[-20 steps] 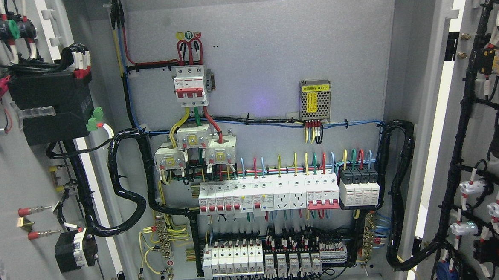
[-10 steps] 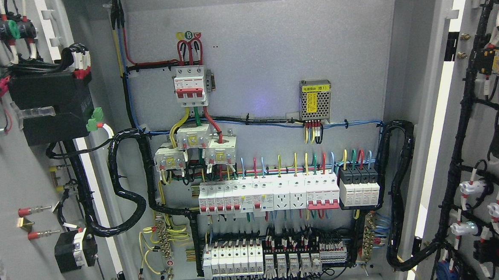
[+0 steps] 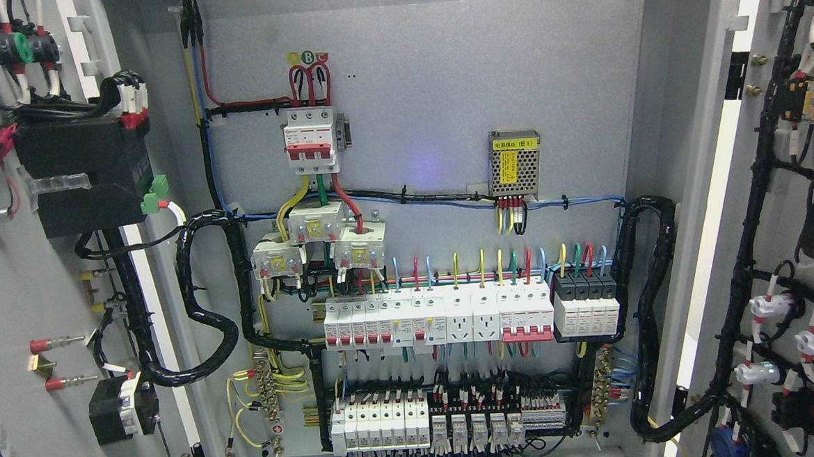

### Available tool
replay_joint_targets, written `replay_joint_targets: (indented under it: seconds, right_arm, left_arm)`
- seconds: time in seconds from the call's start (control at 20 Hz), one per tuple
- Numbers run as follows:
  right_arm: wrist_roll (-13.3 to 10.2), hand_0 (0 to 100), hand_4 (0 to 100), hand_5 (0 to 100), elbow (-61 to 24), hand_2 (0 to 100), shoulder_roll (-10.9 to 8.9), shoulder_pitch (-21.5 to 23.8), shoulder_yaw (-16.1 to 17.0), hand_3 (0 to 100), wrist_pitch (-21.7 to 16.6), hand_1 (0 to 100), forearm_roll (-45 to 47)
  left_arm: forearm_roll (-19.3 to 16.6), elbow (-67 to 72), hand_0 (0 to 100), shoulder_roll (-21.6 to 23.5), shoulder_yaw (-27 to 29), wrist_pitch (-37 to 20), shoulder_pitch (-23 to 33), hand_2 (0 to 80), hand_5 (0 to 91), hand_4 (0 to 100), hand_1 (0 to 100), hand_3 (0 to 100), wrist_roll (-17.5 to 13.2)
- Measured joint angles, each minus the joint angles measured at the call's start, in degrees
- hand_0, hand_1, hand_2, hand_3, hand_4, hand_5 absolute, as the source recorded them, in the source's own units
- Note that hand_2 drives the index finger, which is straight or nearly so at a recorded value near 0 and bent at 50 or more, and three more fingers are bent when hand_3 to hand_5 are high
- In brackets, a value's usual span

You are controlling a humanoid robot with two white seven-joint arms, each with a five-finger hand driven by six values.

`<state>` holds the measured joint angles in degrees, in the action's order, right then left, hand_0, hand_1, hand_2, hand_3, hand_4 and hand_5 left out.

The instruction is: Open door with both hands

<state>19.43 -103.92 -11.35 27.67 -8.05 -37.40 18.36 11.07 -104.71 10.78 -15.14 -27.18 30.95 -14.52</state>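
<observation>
Left door point(image 3: 41, 289) and right door point(image 3: 790, 236) standing swung wide, baring breaker panel point(image 3: 432, 185); opening judged done. Wiring looms bridging hinge gaps, slack for swing. No hands showing; finger state impossible to tell.

A grey back panel point(image 3: 442, 94) carries a red-handled breaker point(image 3: 312, 141), a meshed power supply point(image 3: 514, 163) and breaker rows point(image 3: 439, 319).
</observation>
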Motion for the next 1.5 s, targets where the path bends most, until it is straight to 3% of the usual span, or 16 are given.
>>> replay_joint_targets:
  seconds: [0.65,1.5]
  right_arm:
    - [-0.4,0,0,0,-6.0,0,-1.21,-2.7,5.3,0,-2.6,0,0.2]
    - [-0.2,0,0,0,-7.6,0,-6.23,-6.9,7.5,0,-4.0,0,4.3]
  left_arm:
    - [0.4,-5.2,0,0.3,2.4,-12.8,-0.9,0.0,0.0,3,0,0,0.0]
    - [0.9,-9.3,0,-0.3,7.4,-17.0,-4.9,0.0,0.0,3,0,0,0.5]
